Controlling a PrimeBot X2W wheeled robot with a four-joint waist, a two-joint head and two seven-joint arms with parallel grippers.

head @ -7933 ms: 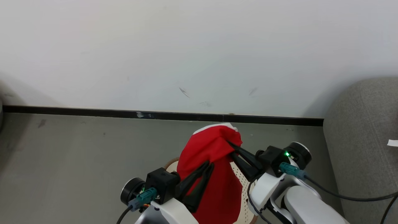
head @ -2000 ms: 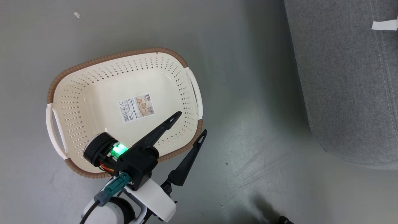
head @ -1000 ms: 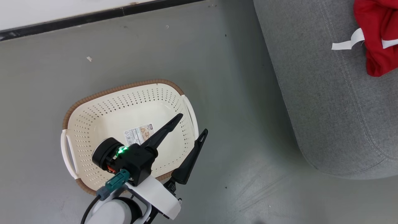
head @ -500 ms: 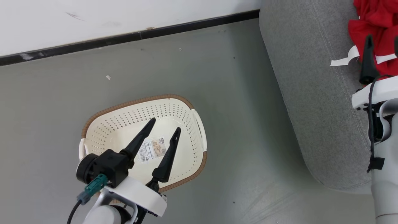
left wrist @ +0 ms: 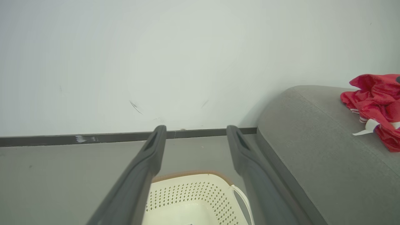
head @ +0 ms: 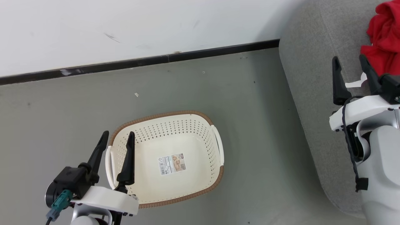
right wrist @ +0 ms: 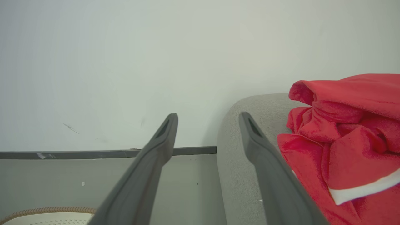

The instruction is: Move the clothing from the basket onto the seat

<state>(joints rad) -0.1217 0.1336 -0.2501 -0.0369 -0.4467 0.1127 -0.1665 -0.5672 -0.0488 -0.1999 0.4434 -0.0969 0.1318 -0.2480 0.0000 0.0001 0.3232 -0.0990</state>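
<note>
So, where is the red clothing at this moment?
The clothing lies on the grey seat, at the head view's upper right, just beyond the right gripper.

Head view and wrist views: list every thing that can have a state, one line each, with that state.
basket: upright on the floor, no clothing inside, sticker on its bottom.
clothing: crumpled in a heap on the seat.
seat: bears the clothing near its end.
left gripper: open, holding nothing, by the basket's rim.
right gripper: open, holding nothing, beside the clothing.
</note>
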